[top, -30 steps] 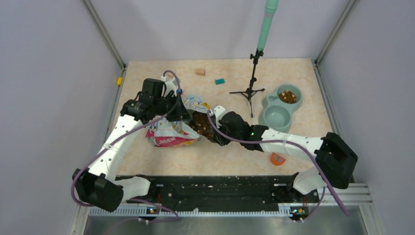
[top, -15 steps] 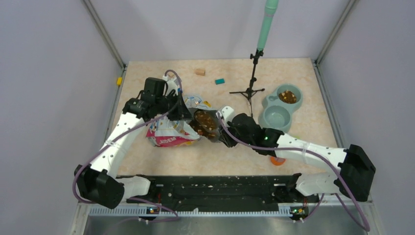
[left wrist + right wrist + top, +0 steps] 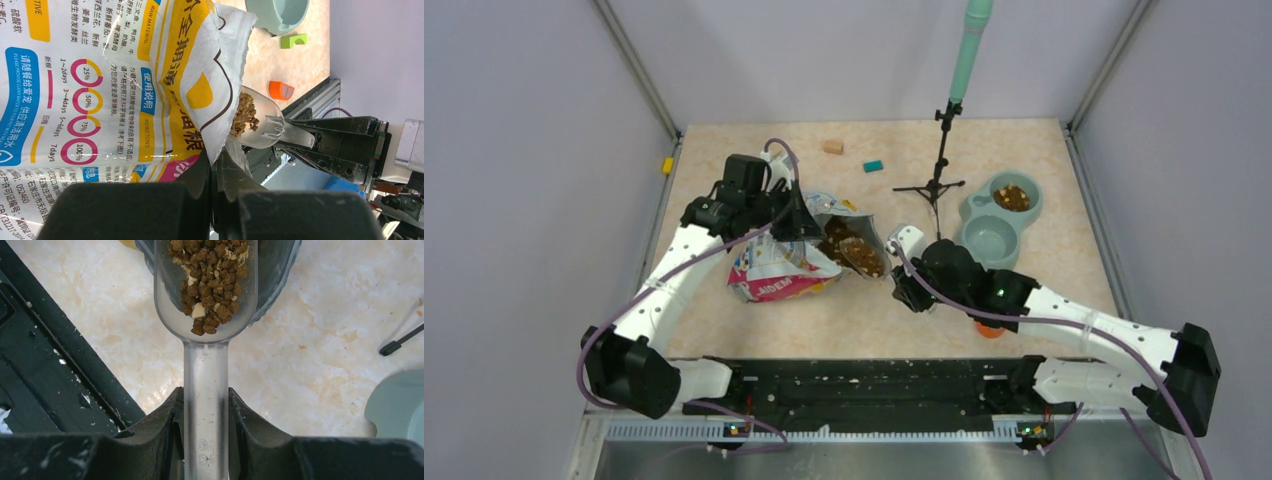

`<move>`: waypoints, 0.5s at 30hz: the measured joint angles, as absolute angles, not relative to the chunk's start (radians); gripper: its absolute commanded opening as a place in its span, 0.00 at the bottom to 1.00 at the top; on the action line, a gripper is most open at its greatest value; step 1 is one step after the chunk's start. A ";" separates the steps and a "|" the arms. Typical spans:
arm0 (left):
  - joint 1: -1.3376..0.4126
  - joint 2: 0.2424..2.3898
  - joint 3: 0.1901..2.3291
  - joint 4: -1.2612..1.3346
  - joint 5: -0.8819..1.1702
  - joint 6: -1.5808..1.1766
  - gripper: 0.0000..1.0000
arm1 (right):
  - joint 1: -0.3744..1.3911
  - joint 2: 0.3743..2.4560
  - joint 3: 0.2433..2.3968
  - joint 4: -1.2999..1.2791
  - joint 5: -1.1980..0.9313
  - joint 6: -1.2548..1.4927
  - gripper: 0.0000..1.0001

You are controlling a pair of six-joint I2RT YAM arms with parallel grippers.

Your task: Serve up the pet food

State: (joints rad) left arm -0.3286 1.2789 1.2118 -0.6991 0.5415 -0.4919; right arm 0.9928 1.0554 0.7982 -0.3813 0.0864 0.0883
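Kibble check: pet food (image 3: pixel 207 280) is heaped in the clear scoop (image 3: pixel 205 365), which sits right at the mouth of the bag (image 3: pixel 774 272), above the table (image 3: pixel 1064 280). We see more of it inside the bag mouth. Some also lies in the far cup of the double bowl (image 3: pixel 972 208); the near cup looks empty.

Right gripper (image 3: pixel 206 402) clamps the scoop handle, jaws narrow around it, cup end out front and roughly level. We read that as keeping the load from spilling. Left gripper (image 3: pixel 214 167) is pinched fully closed on the bag's top edge, lifting the film so the mouth gapes and the bag can't slide under the scoop.

Our call: scoop loaded, transfer to the bowl not yet done. The bowl is well apart to the right, with the tripod stand (image 3: pixel 942 140) near the path.

Views:
- Top gives us layout only: both arms, bag, stand, bowl, plus a tan block (image 3: pixel 832 147) and a teal block (image 3: pixel 873 166) at the far edge. Grip detail is unreadable.
- Right wrist shows the handle seated between the fingers and a few pale bits among the brown. The bag itself is not clear there.
- Left wrist shows the pinch on the film and the scoop side-on. It also shows an orange piece (image 3: pixel 280 90), half hidden under the right arm from above, and a green block (image 3: pixel 293 40) we can't make out from above.
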 measured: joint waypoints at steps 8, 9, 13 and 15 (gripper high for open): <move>-0.329 1.294 1.212 -0.643 0.535 -0.542 0.00 | 0.993 0.967 0.802 -0.503 0.112 0.097 0.00; -0.329 1.299 1.212 -0.634 0.536 -0.548 0.00 | 0.993 0.960 0.805 -0.520 0.117 0.101 0.00; -0.329 1.323 1.212 -0.597 0.555 -0.561 0.00 | 0.993 0.937 0.836 -0.571 0.142 0.118 0.00; -0.329 1.331 1.212 -0.581 0.562 -0.564 0.00 | 0.993 0.923 0.852 -0.590 0.157 0.135 0.00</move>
State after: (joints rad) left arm -0.3294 1.3308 1.2118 -0.5812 0.5625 -0.5636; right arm 0.9932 0.9234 0.8524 -0.5903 0.1574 0.1349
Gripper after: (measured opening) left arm 0.011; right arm 0.291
